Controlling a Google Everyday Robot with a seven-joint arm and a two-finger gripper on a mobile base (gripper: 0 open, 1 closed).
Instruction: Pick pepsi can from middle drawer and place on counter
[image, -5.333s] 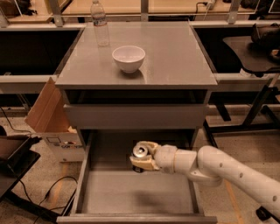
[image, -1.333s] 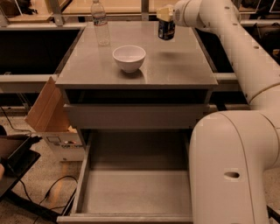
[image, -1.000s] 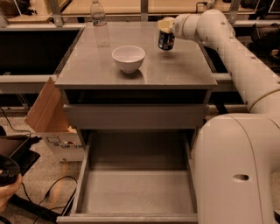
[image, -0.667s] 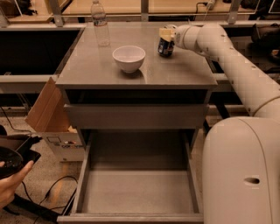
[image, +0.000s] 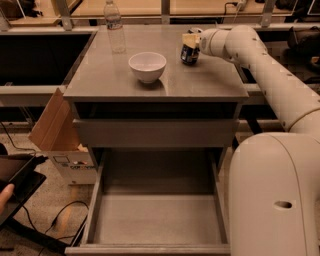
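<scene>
We see the white arm rise from the robot's bulky body at the lower right. It runs up past the right edge of the counter and bends left over the back right corner. At its end the gripper sits level with the top of the pepsi can, coming in from the can's right side. A pale part of it lies against the can's upper half. Whether it clamps the can or merely touches it, we cannot tell (its tip merges with the can's rim).

The can stands upright on the counter near the back right corner, well apart from the white bowl at the middle of the worktop. A clear water bottle stands near the back left corner.

Below the counter a drawer front is closed. Under it the middle drawer is pulled out, its grey floor bare. Its front lip is cut by the lower edge of the view, and its back lies in shadow.

The robot's body hides whatever is on the floor to the right. At the left stands a cardboard box, and at the far left edge part of a person's hand shows beside a dark tablet.
</scene>
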